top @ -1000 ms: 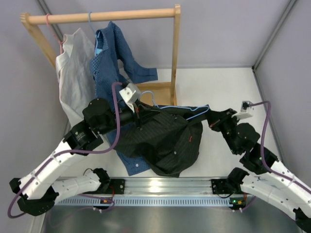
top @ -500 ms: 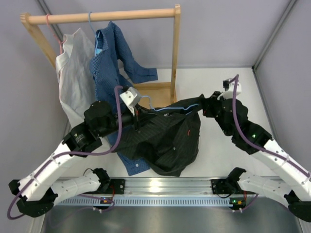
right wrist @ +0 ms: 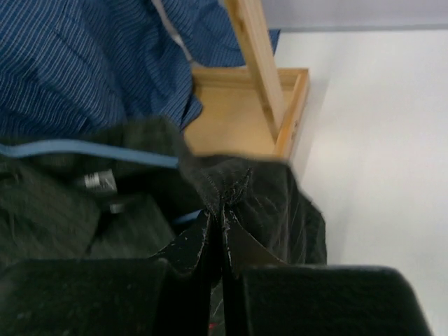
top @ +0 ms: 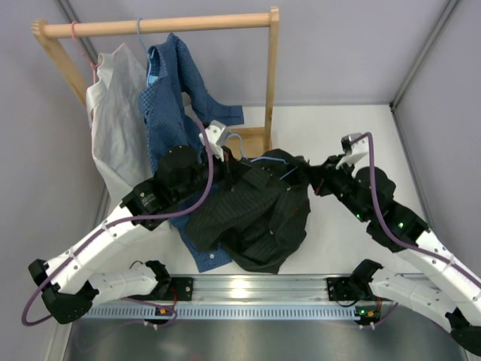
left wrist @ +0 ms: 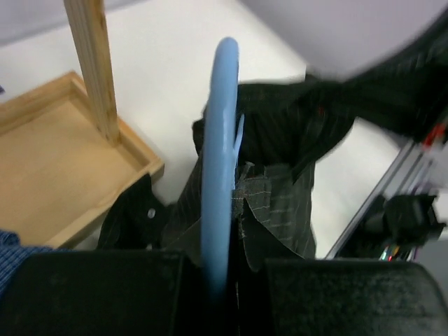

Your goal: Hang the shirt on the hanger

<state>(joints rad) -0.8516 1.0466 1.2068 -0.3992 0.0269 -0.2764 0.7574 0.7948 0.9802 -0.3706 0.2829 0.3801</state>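
Shirt (top: 255, 218) first: the black pinstriped heap spills onto the white table (top: 353, 248) just beyond the mounting rail (top: 248, 289). Its lower half slumps over a strip of blue cloth (top: 201, 256), and its upper half is lifted between the two arms. And it has changed shape: a second ago it was drawn out long toward the right, now it's gathered in, with the collar area bunched up in the middle

Right gripper (top: 316, 180) is clamped hard on a fold of that black fabric, and its wrist view shows pinstriped cloth pinched right between the fingers. That arm has swung out toward the back and come in again toward the centre, so the stretch has gone out of the shoulder

Left gripper (top: 223, 156) is clenched on the light-blue hanger (left wrist: 218, 154). The rod runs straight up out of the jaws, with shirt cloth lying against its right side. This arm has carried the hanger further back, close to the wooden base tray (top: 252, 139)

The blue rod shows across the top of the shirt, one end going under the cloth. Whether it truly sits inside a shoulder, I can't tell. My read: threading is under way, not finished

Behind it all, the blue dotted shirt (top: 169, 98) and the white shirt (top: 113, 113) hang from the wooden rack (top: 158, 26), exactly as before
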